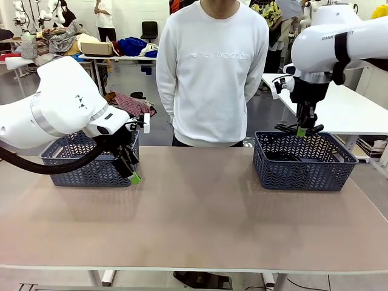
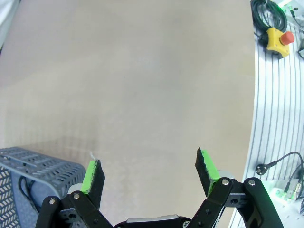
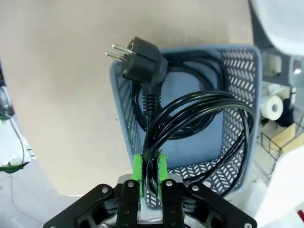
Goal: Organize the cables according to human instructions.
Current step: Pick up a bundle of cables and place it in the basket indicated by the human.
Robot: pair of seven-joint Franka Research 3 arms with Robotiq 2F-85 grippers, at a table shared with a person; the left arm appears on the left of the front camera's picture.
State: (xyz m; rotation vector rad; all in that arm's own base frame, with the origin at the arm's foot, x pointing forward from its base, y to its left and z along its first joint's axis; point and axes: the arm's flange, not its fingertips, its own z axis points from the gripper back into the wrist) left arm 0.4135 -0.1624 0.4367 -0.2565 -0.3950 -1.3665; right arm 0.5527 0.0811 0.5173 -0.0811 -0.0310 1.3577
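Note:
My right gripper (image 3: 150, 168) is shut on a black cable (image 3: 199, 107), a loose coil hanging over the right blue basket (image 3: 237, 61). A chunky black plug (image 3: 140, 61) with two pins sticks out past the basket's rim. More black cord lies along the basket's inner wall. In the front view the right gripper (image 1: 301, 130) hovers just above that basket (image 1: 303, 173), with dark cord (image 1: 284, 157) inside. My left gripper (image 1: 132, 171) stands open beside the left basket (image 1: 85, 167), low over the table. Its pads (image 2: 92, 175) have nothing between them. A bit of black cord (image 2: 26, 190) shows inside that basket (image 2: 33, 164).
A person in a white sweatshirt (image 1: 212, 66) stands at the far edge, hands behind the back. The tan table top (image 1: 194, 212) stretches between the two baskets. A yellow box with a red button (image 2: 278, 40) and loose leads lie beyond the table's edge.

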